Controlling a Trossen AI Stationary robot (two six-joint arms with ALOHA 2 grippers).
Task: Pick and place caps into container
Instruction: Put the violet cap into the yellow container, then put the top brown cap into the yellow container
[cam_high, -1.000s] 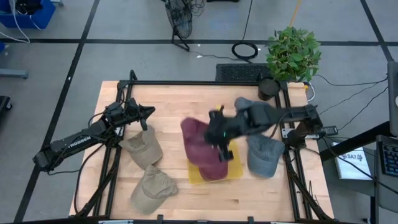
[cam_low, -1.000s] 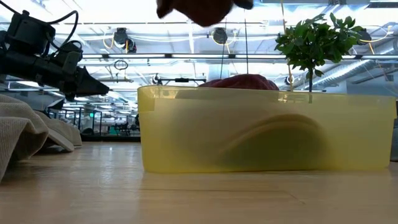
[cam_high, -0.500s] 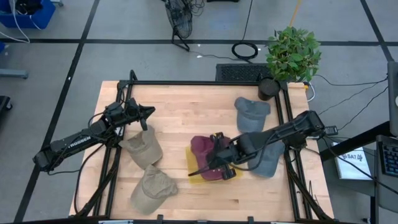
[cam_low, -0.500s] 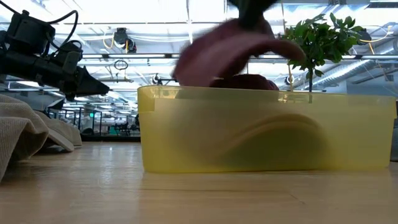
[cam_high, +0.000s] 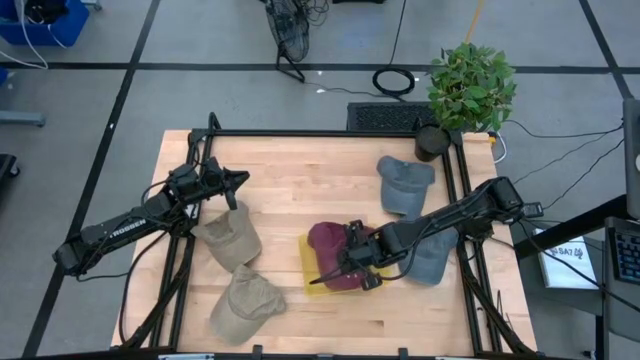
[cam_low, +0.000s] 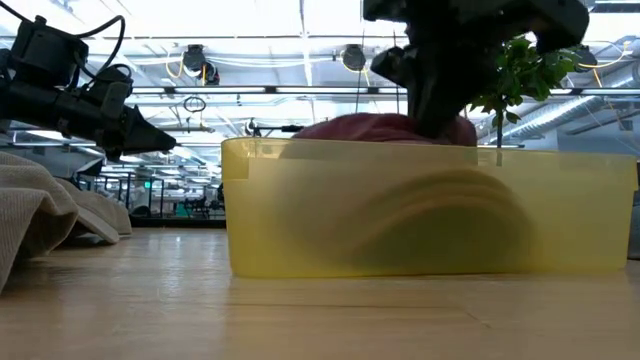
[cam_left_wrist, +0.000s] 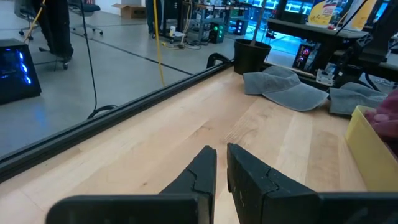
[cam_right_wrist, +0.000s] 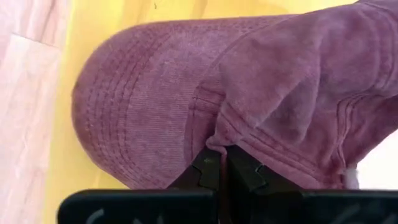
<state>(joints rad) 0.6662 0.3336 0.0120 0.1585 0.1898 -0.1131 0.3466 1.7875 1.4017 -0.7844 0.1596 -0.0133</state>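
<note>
My right gripper (cam_high: 352, 262) is shut on a maroon cap (cam_high: 330, 248), which is down in the yellow container (cam_high: 312, 285) at the table's middle front. In the low view the maroon cap (cam_low: 350, 128) bulges above the container's rim (cam_low: 430, 160), below the dark gripper (cam_low: 440, 90). Two khaki caps (cam_high: 228, 238) (cam_high: 245, 302) lie on the table at the left. Two grey-blue caps (cam_high: 403, 183) (cam_high: 432, 255) lie at the right. My left gripper (cam_high: 240, 180) waits slightly open and bare at the far left, above the wood (cam_left_wrist: 221, 155). My right gripper pinches a bunched fold of the maroon cap's cloth (cam_right_wrist: 217, 140) between its two fingers, where the crown meets the brim. The fingers come from above, slanting down from the table's right. The cap's brim (cam_right_wrist: 124, 112) spreads over the yellow container's floor.
A black pot (cam_high: 432, 143) with a green plant (cam_high: 470, 85) stands at the far right corner. Black frame rails (cam_high: 330, 133) run along the table's edges. Bare wood (cam_high: 300, 185) lies between the two arms.
My right gripper has come down and toward the table's near edge with the maroon cap, tipping more steeply downward. The cap, which hung high above the container, now sits down in it. The gripper has stayed shut.
</note>
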